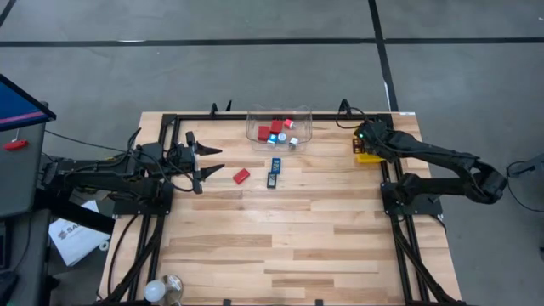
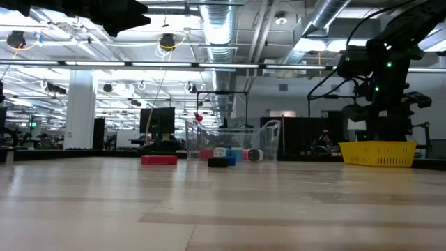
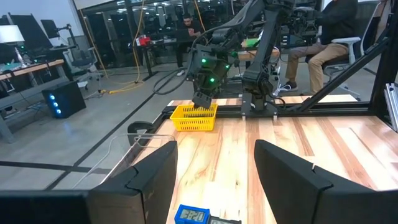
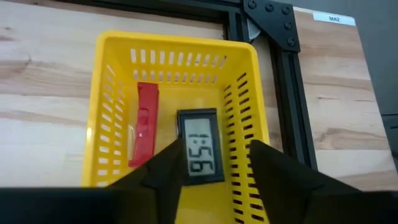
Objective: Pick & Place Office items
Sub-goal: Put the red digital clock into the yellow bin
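- The right gripper (image 4: 212, 165) hangs over the yellow basket (image 4: 112, 93) with its fingers apart and nothing between them; the left gripper (image 1: 206, 161) waits at the left of the high view, fingers also spread and empty
- Two office items already lie in the basket, seen in the right wrist view: a red block (image 4: 144, 124) and, just beside it, a black-framed digital clock (image 4: 200, 147); I judge these placed
- Left to move: a red piece (image 1: 241, 176) and two flat rectangles, one blue and one black, on the bare wood at centre of the high view, plus several red and blue-white pieces in the clear tub (image 1: 279, 127) at top centre; so the task looks under halfway done
- Room: the basket sits at the upper right, hard against the black frame rail (image 4: 292, 99), so clearance there is tight; the table's (image 1: 280, 246) lower half is open; a white bulb (image 1: 155, 291) lies at the bottom left edge, well apart
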`<state>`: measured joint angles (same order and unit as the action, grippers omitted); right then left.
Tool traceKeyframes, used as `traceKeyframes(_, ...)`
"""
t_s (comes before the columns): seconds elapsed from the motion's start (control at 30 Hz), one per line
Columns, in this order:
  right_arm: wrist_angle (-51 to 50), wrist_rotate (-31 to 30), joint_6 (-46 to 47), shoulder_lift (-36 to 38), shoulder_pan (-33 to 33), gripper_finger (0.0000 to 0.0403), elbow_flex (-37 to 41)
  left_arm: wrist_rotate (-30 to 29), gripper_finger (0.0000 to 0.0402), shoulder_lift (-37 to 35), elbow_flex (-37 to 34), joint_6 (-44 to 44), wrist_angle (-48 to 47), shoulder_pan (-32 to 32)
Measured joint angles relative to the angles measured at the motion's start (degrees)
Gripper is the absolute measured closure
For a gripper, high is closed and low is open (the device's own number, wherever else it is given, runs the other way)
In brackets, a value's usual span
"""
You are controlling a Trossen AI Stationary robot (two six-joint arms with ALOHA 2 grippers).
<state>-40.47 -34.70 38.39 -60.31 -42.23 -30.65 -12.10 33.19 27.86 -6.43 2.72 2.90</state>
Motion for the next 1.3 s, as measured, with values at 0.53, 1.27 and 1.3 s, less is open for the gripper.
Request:
traceKeyframes(0.53, 21.7, -4.5, 15.8, -1.2, 39.5, 0.0200, 0.0, 0.0, 0.0192, 0.0, 0.0, 0.5, -0.1, 0.0)
traceKeyframes(1.27, 24.6, 3.7, 10.3, -49.3, 47.9, 0.0163, -37.3, -9.9, 0.0192, 0.0, 0.0, 2.8, -1.0, 0.0)
traceKeyframes(1.3, 23.8, 4.7, 9.3, -50.8, 46.9, 0.0152, -38.9, -9.9, 0.0192, 0.0, 0.0, 2.6, -1.0, 0.0)
